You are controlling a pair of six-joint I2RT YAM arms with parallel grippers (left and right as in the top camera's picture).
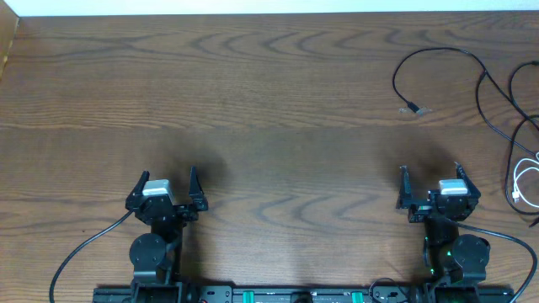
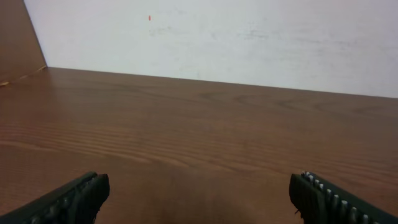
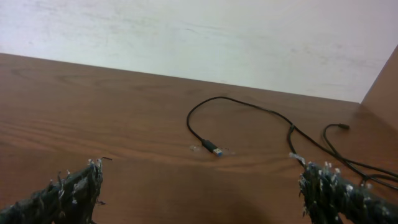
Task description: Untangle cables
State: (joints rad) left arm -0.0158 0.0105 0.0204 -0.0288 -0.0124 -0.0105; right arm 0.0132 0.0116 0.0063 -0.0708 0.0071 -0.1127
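R gripper: jaws wide, nothing btwn them. L gripper: same, wide & empty. Both sit well above the table.

Cables all lie ahead of and to the right of the R gripper, well apart from it. Nearest is a black cable looping ahead of the R gripper, w/ its plug lying straight ahead in line w/ the gap. Further right are more black cords, plus a white cable bunched off to the R gripper's right, about level w/ it. Ahead of the L gripper there's only bare wood & wall.

Risks (my read):
- closing on a crossing → two cords pinched at once, and the pull tightens the tangle instead of freeing it
- cords thin & flat on the wood → jaws may scrape the table, slip off or miss
- tugging the plug end hard → drags the rest w/ it, maybe further out of view
- L arm needs a long reach across to help → could clash w/ R arm

Hard to see:
- overhead cuts the cords at the right edge, so their full extent, count & crossings can't be told
- white cable only partly in frame
- R wrist view hides part of the right-hand cords behind its own finger
- knotted or just overlapping: can't tell
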